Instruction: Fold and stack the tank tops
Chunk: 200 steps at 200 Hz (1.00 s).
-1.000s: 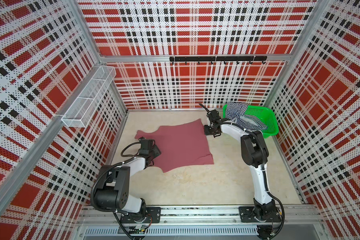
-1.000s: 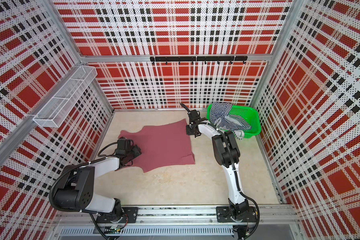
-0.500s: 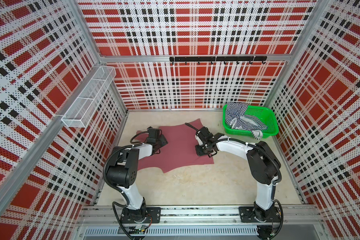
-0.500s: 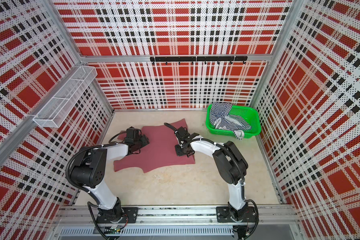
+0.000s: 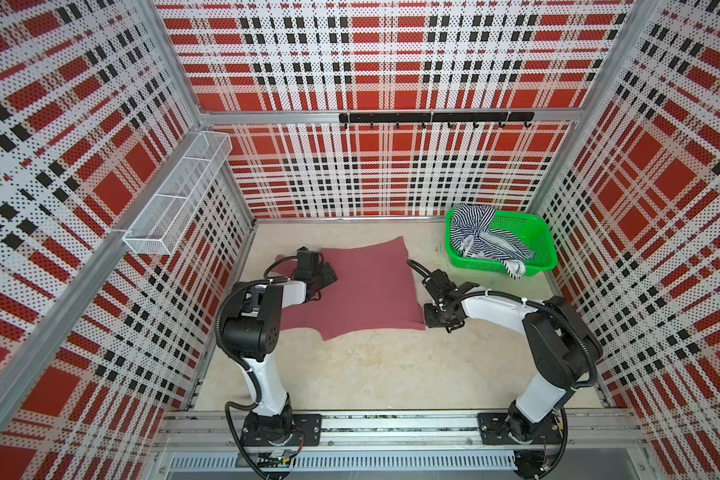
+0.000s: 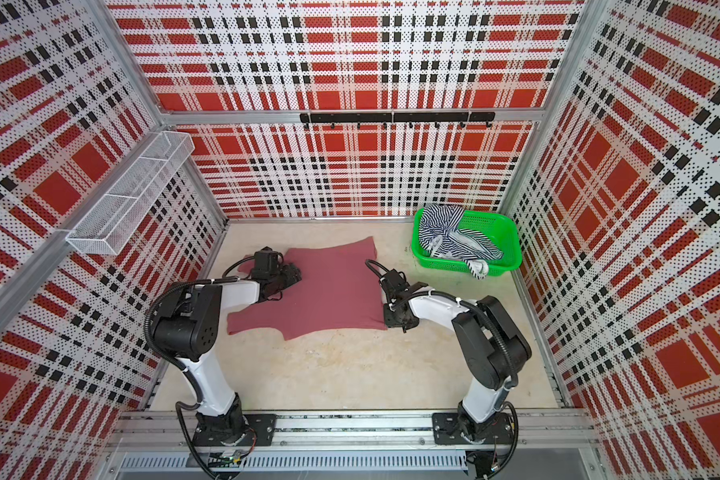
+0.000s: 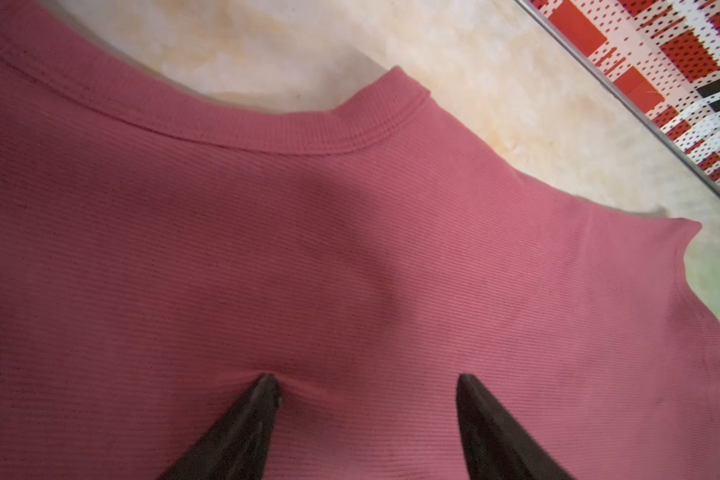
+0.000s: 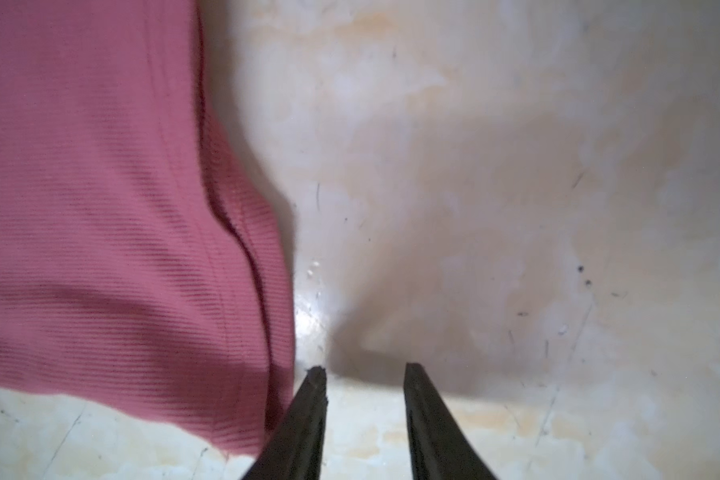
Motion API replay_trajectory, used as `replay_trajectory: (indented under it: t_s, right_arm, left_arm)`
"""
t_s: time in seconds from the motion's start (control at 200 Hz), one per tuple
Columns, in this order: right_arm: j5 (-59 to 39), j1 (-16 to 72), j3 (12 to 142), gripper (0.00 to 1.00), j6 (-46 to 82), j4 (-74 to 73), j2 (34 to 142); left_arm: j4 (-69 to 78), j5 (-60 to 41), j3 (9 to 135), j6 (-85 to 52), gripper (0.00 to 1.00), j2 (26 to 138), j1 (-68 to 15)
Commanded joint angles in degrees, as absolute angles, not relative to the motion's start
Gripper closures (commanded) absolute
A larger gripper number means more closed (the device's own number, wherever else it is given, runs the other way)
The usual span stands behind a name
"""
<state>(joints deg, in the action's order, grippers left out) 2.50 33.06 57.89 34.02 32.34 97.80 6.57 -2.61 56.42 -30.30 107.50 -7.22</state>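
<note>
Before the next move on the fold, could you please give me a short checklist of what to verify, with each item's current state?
1. Rose tank top spread out on the table, unfolded: ok.
2. Left gripper jaws apart, touching the fabric near the neckline: ok.
3. Right gripper jaws apart with nothing between them: ok.
4. Right gripper over the hem corner: not ok; it sits on bare table just beside the edge.
5. Striped tank top out of the way in the green basket: ok, though part hangs over the rim.
6. Left gripper's hold enough to lift fabric: not ok; the jaws are open and pinch nothing.
</note>
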Motion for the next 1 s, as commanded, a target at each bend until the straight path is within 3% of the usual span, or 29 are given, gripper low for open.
replay_trajectory:
  t_s: [0.0, 0.09, 0.155, 0.396, 0.496, 0.666, 0.997]
  right_arm:
    - [-0.5, 33.0, 61.3, 0.63, 33.9, 33.6, 94.9]
    - [-2.6, 33.0, 62.9, 0.61, 32.1, 36.6, 94.7]
    - [-4.9, 33.0, 62.4, 0.60, 29.4, 37.3, 93.9]
    - [-8.3, 32.8, 61.7, 0.52, 26.4, 39.6, 95.3]
    - [-8.4, 32.6, 63.2, 0.47, 25.6, 40.6, 96.8]
    - [-9.5, 32.5, 63.2, 0.48, 25.1, 41.1, 97.2]
    - [-11.6, 32.5, 58.8, 0.55, 27.6, 37.1, 95.3]
  left_arm:
    - [-0.7, -1.8, 60.5, -26.0, 0.17, 103.4, -8.8]
    - [-8.6, 2.0, 62.9, -24.5, 0.08, 97.5, -10.9]
    - [-13.9, 4.1, 62.2, -25.0, 0.08, 92.2, -11.7]
    - [-30.5, 2.8, 46.6, -34.0, 0.27, 73.0, -13.8]
    - [-37.0, 4.6, 42.5, -40.3, 0.32, 67.4, -20.2]
    - [-34.9, 2.8, 34.7, -48.7, 0.33, 62.6, -25.2]
    - [-24.5, 3.8, 28.7, -49.5, 0.37, 67.1, -25.6]
